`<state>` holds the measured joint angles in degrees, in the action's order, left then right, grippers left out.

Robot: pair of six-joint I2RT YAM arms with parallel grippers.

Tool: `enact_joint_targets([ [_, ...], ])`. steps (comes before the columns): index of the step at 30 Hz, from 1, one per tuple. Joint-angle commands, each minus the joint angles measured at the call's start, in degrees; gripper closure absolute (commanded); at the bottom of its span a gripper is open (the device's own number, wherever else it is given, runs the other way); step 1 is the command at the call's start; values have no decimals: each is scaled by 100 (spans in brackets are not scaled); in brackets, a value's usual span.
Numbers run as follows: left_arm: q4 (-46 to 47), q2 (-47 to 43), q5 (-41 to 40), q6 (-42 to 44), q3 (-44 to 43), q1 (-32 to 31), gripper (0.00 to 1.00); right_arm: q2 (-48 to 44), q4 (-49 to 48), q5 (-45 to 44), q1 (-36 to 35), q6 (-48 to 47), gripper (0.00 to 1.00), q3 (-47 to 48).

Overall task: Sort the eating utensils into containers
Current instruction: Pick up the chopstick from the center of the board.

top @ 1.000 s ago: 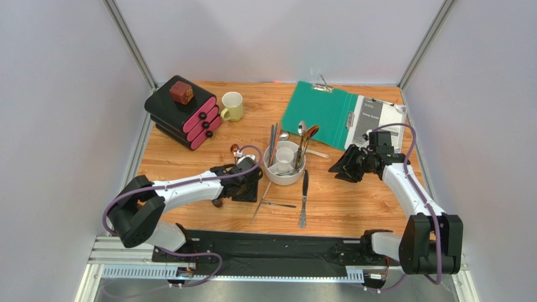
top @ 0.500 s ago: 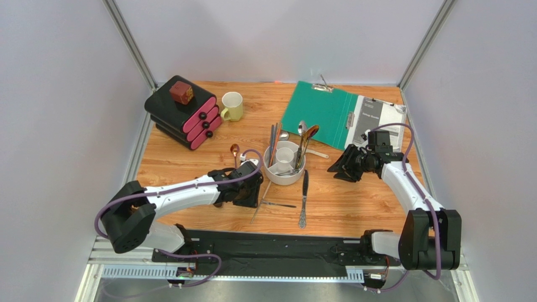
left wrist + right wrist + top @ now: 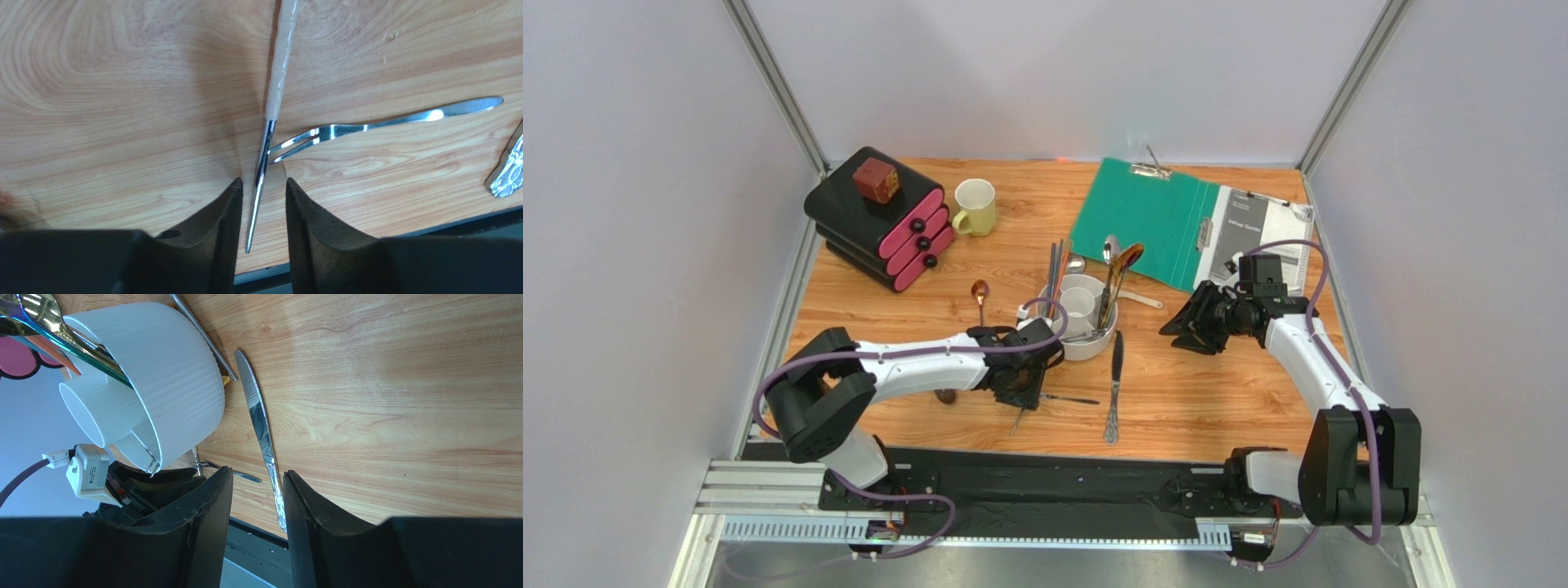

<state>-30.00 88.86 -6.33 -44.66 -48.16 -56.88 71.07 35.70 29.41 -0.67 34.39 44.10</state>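
A slim chopstick [image 3: 265, 153] with a pale handle and silver tip lies on the wood. My left gripper [image 3: 264, 180] is open and straddles that tip, with a gap on each side. Beside it lies a small silver fork [image 3: 368, 127]. The round white container [image 3: 1078, 316] holds several utensils and stands just beyond my left gripper [image 3: 1026, 386]. A silver knife [image 3: 1114, 386] lies to its right, and a copper spoon [image 3: 979, 294] to its left. My right gripper [image 3: 1173, 331] hangs open and empty right of the container [image 3: 166, 373], with the knife [image 3: 258, 425] seen past its fingers.
A pale yellow mug [image 3: 973, 206] and a black stack of pink-fronted drawers [image 3: 879, 221] stand at the back left. A green clipboard folder [image 3: 1149, 221] with papers [image 3: 1259, 239] lies at the back right. A black rail [image 3: 1038, 490] runs along the near edge.
My left arm has swung right, from beside the container to over the chopstick's tip, and its jaws have narrowed. The right arm has not moved.
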Motion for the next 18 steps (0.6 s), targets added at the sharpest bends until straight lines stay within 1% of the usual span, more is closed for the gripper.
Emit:
enact_joint_targets([
  [1, -259, 588, -220, -112, -211, -95, 75, -23, -204, 135, 5, -82, 59, 90],
  [4, -357, 791, -158, -200, -212, -95, 83, -14, -204, 144, 14, -82, 59, 99],
  [6, -366, 721, -123, -244, -141, -95, 84, -23, -204, 135, 5, -82, 59, 99],
  [8, -462, 633, -141, -280, -27, -95, 87, -14, -204, 135, 14, -73, 59, 99],
  [11, -700, 484, -193, -288, 79, -95, 99, -5, -230, 144, 5, -73, 59, 108],
  [18, -1218, -262, -482, -604, 500, -95, 100, 39, -274, 162, 14, -29, 59, 143],
])
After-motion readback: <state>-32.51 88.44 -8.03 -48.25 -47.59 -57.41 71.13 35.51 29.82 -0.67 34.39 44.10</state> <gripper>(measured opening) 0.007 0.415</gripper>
